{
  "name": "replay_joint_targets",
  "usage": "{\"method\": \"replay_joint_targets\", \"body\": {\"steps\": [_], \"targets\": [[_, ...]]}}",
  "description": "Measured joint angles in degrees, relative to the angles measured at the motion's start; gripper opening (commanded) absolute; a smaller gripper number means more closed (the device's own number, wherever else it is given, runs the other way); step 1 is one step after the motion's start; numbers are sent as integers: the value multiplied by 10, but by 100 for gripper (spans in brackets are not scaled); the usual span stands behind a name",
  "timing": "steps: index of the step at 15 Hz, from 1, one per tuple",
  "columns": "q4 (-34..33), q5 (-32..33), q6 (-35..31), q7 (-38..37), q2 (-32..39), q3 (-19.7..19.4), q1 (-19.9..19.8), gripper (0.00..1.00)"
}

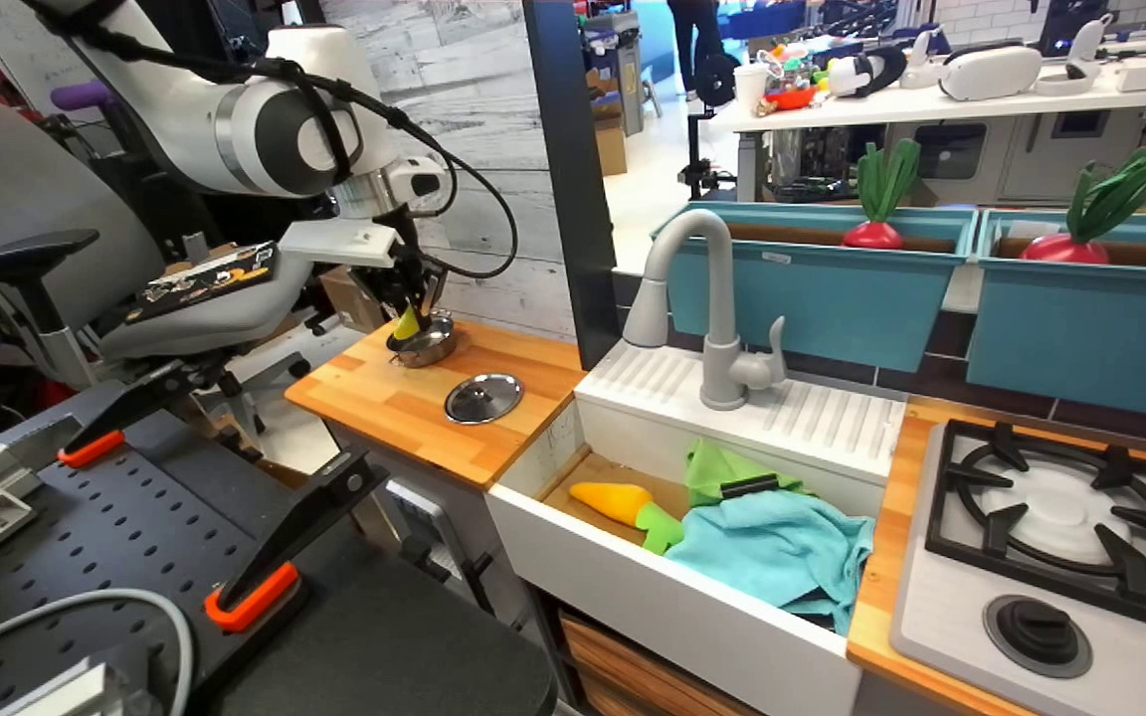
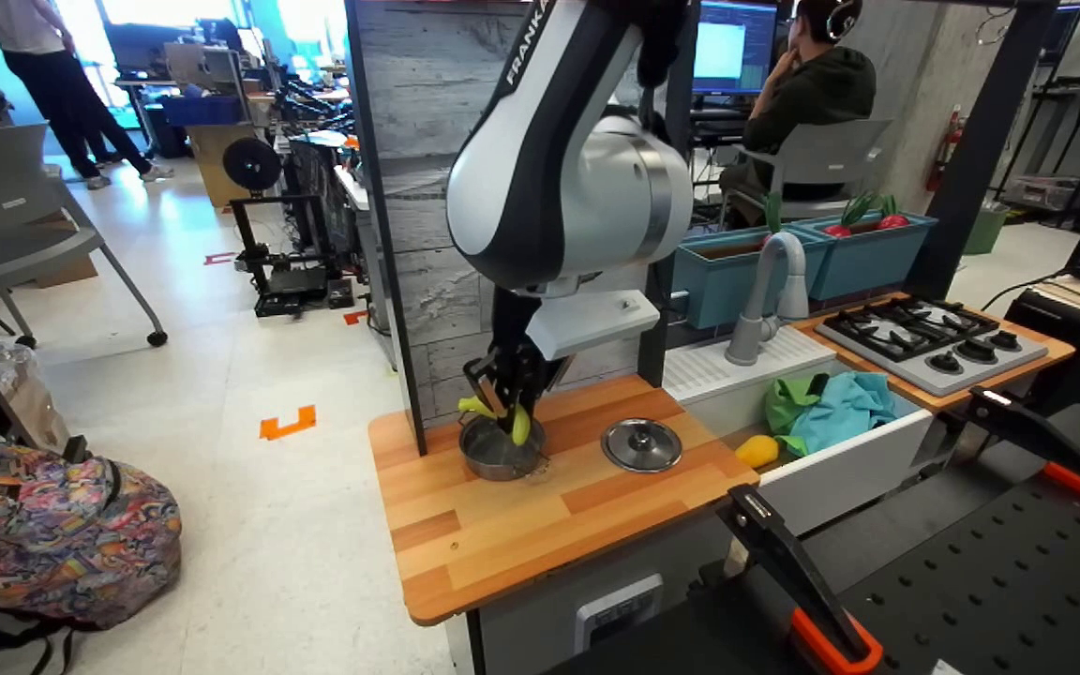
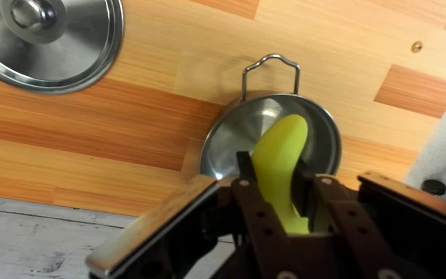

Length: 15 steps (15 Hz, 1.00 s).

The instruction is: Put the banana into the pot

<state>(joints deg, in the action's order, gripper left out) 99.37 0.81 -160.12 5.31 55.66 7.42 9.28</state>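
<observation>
The wrist view's edge cropped the lid [image 3: 52,54]; the jaws hid parts of the banana [image 3: 279,155] and the pot [image 3: 236,137].

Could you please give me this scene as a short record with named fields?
grasp: gripper closed around the banana
container: pot, uncovered, on the wooden counter
banana position: tip over the pot's opening; contact with the pot cannot be told
cover: lid lying apart from the pot, knob up
nearby: sink holding a blue cloth, green cloth and yellow-and-green toy
status: banana not yet released
</observation>
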Motion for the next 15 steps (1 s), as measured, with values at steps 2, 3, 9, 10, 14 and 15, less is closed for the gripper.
{"method": "replay_joint_targets", "body": {"steps": [2,3,9,10,14,15], "targets": [[-19,0,15,12,16,3,-1,6],[-27,0,19,16,24,3,-1,6],[-66,2,52,28,55,7,0,73],[-71,2,58,30,58,7,1,81],[-83,2,64,34,66,8,3,100],[-83,2,64,34,67,8,4,100]]}}
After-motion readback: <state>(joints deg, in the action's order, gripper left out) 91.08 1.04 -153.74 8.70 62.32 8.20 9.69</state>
